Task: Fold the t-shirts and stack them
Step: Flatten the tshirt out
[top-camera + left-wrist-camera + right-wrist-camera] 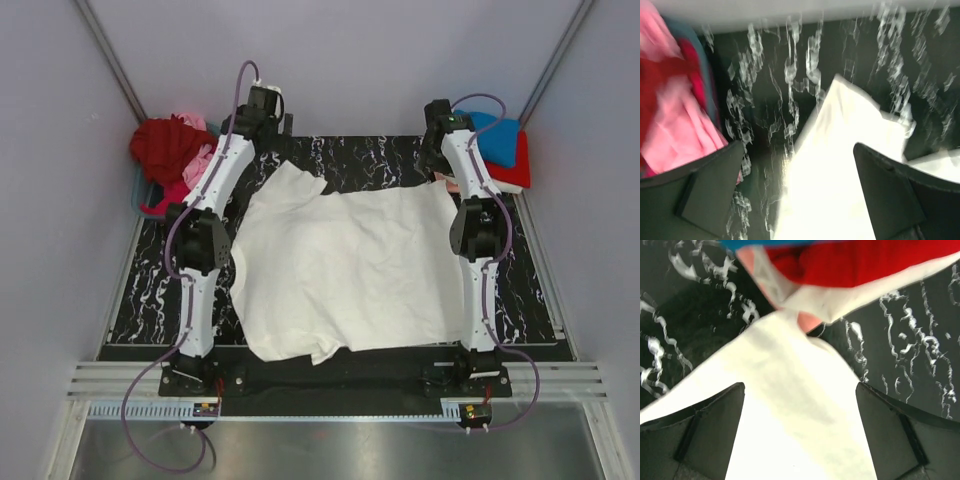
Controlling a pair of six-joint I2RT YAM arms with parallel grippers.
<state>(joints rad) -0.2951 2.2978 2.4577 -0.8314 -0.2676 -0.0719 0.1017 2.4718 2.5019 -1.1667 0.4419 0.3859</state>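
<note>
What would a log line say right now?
white t-shirt: spread out | left gripper: open over its far-left corner | right gripper: open over its far-right corner | loose pile: far left | stack: far right

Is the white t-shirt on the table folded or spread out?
Spread out: the white t-shirt lies open and mostly flat, covering much of the table.

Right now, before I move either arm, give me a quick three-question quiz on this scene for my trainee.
1. True or false: the white t-shirt lies spread across the middle of the table.
2. Which colour tops the stack at the far right? A blue, B pink, C white.
3. Fill in: the left tool and the right tool are both ____.
Key: 1 true; 2 A; 3 open.
</note>
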